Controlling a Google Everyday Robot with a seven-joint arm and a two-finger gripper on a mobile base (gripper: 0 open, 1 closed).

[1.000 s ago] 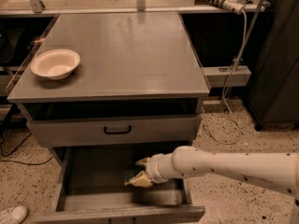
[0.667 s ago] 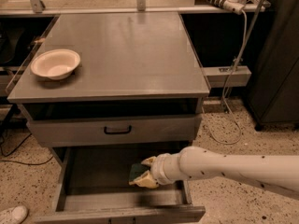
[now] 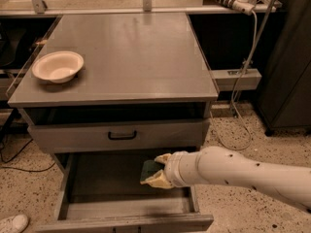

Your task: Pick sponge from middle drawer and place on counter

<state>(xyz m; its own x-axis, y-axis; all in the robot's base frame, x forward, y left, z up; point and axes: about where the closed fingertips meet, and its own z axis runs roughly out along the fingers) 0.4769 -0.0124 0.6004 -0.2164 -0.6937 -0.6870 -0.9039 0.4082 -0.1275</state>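
The middle drawer (image 3: 104,181) is pulled open below the cabinet, and its grey floor shows. The sponge (image 3: 147,169), with its dark green face showing, sits at the drawer's right side between the fingers of my gripper (image 3: 158,170). The gripper reaches in from the right on a white arm and is shut on the sponge, holding it just above the drawer floor. One tan finger (image 3: 163,158) is behind the sponge and the other in front of it. The counter (image 3: 131,52) is the grey metal top above.
A white bowl (image 3: 57,66) stands on the counter's left side. A shut drawer with a black handle (image 3: 121,135) lies above the open one. A grey shelf bar (image 3: 235,76), cables and a dark cabinet (image 3: 291,72) are at the right. A white shoe (image 3: 12,223) is at bottom left.
The gripper, with the sponge between its fingers, has moved a little up and to the right inside the drawer. The drawer and the bowl have not moved.
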